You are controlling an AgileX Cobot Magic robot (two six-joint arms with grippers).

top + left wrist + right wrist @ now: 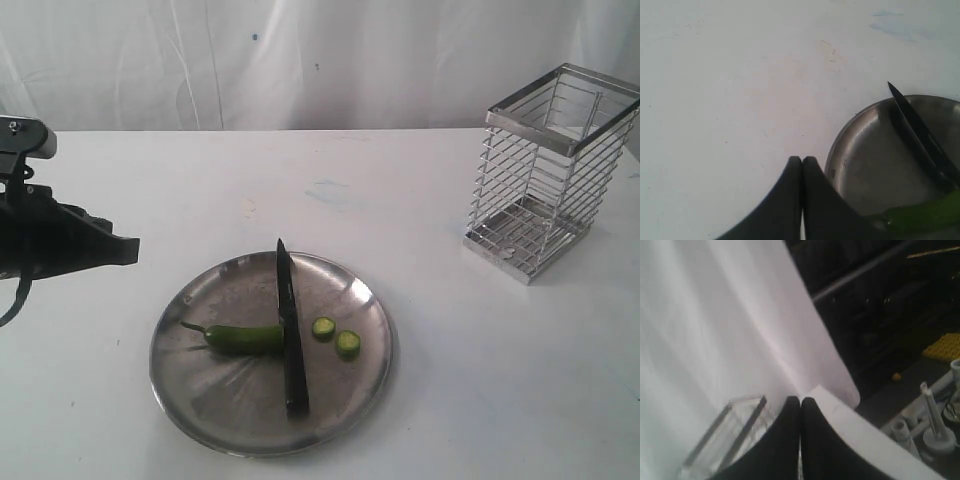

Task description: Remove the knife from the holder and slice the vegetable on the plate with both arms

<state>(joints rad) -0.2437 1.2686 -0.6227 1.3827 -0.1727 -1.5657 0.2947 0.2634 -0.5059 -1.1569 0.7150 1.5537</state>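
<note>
The black knife (289, 330) lies flat across the steel plate (200, 395), blade tip pointing away, free of both grippers. A green vegetable (245, 339) with its stem rests to the knife's left; two cut slices (336, 336) lie to its right. My left gripper (128, 250) hovers at the left edge of the table, shut and empty; its wrist view shows the gripper (802, 161) beside the plate's rim (840, 145), with the knife's blade (920, 132) and the vegetable (925, 214) in view. My right gripper (800, 401) is shut on nothing, near the holder (725, 440).
The wire holder (545, 170) stands empty at the back right of the white table. A white curtain (300, 60) hangs behind. In the right wrist view, the table's edge (865, 435) and dark equipment lie beyond it.
</note>
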